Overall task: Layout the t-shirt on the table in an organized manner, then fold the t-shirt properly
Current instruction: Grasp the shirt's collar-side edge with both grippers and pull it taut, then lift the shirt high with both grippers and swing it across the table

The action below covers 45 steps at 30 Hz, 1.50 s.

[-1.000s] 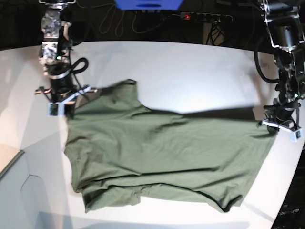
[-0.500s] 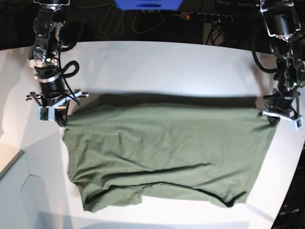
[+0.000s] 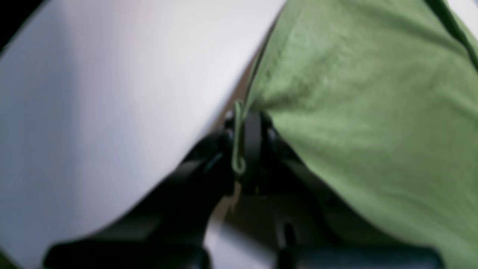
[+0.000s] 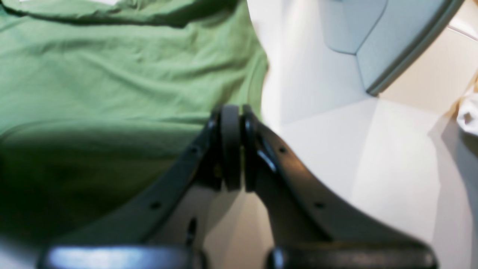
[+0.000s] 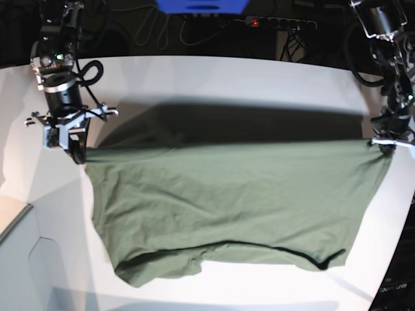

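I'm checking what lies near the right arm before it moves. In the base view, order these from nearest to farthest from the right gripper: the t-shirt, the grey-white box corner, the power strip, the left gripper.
1. t-shirt: its corner is pinched in the right gripper.
2. grey-white box corner: below, at the left edge.
3. power strip: at the back, right of centre.
4. left gripper: far right edge.

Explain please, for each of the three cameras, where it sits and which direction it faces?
Base: sits high, facing down onto the table; shows both arms stretching the t-shirt between the right gripper and left gripper.
Left wrist: sits on the left arm, facing along its shut gripper pinching the shirt's edge.
Right wrist: sits on the right arm, facing along its shut gripper at a shirt corner; a grey box lies beyond.
Shared: all three show shirt and table.
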Each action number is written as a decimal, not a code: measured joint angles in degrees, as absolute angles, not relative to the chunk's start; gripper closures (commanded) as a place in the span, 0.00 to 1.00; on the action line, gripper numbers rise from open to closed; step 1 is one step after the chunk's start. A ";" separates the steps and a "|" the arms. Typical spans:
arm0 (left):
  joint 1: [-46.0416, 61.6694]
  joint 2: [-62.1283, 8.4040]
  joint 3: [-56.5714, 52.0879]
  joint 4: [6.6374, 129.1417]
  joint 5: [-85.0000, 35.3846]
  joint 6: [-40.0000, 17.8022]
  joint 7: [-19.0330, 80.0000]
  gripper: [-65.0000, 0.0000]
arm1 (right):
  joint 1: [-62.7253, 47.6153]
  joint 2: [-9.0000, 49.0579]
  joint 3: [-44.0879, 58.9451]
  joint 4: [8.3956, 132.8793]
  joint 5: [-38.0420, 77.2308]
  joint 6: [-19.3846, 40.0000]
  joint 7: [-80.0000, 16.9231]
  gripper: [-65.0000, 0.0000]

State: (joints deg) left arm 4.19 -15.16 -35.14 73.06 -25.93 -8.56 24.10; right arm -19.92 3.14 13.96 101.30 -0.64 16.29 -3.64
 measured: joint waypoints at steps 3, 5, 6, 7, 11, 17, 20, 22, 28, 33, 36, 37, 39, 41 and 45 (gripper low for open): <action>3.44 -15.42 -35.16 75.68 -26.11 -8.82 24.03 1.00 | -15.81 3.31 13.82 100.42 -0.67 16.69 -4.51 1.00; 0.36 -15.31 -35.05 75.94 -25.58 -9.04 24.53 1.00 | -10.90 3.60 13.80 98.13 -0.64 16.71 -4.71 1.00; -2.11 -15.29 -35.05 75.61 -25.36 -8.51 24.58 1.00 | -7.90 3.66 13.74 96.75 -0.64 16.69 -5.26 1.00; -4.43 -15.42 -34.48 74.81 -25.41 -8.97 24.05 1.00 | -5.54 3.66 13.72 95.39 -0.34 16.69 -5.85 1.00; -15.27 -17.15 -27.33 65.69 -25.76 -9.28 23.31 1.00 | 6.59 3.84 13.98 85.03 -0.84 17.74 -9.78 1.00; -35.46 -17.37 -15.49 44.07 -25.65 -8.29 23.62 1.00 | 26.96 5.19 13.82 66.41 -1.06 18.04 -10.13 1.00; -47.18 -17.17 -9.69 35.81 -25.87 -8.91 20.73 1.00 | 36.14 6.61 13.80 59.55 -1.15 17.91 -10.57 1.00; -53.71 -17.21 -5.69 32.60 -26.13 -8.71 16.27 1.00 | 41.71 8.12 13.72 57.08 -1.17 17.96 -10.00 1.00; -63.92 -16.56 0.99 30.04 -25.78 -8.58 11.62 1.00 | 54.15 11.35 13.87 53.54 -0.91 17.76 -9.43 1.00; -68.82 -16.38 1.17 30.15 -25.76 -8.38 11.35 1.00 | 57.17 11.79 13.82 55.35 -1.10 17.76 -10.13 1.00; -68.27 -16.67 1.02 30.37 -25.71 -8.29 11.25 1.00 | 52.53 12.23 13.85 60.64 -0.62 17.67 -8.84 1.00; -67.22 -16.84 0.89 30.44 -25.89 -8.36 10.98 1.00 | 50.63 12.14 13.91 61.52 -0.62 17.65 -8.78 1.00; -63.53 -17.10 0.91 32.38 -25.80 -7.92 11.29 1.00 | 46.41 11.00 14.26 61.89 -1.06 17.41 -9.65 1.00; -58.26 -17.28 0.91 36.16 -25.76 -7.68 13.10 1.00 | 42.24 9.17 14.13 61.82 -1.08 17.45 -10.09 1.00; -47.46 -19.51 -0.60 50.17 -27.51 -7.77 21.39 1.00 | 37.06 6.76 14.00 62.92 -0.86 17.76 -9.69 1.00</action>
State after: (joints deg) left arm -47.46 -19.51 -0.60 50.17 -27.51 -7.77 21.39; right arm 37.06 6.76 14.00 62.92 -0.86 17.76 -9.69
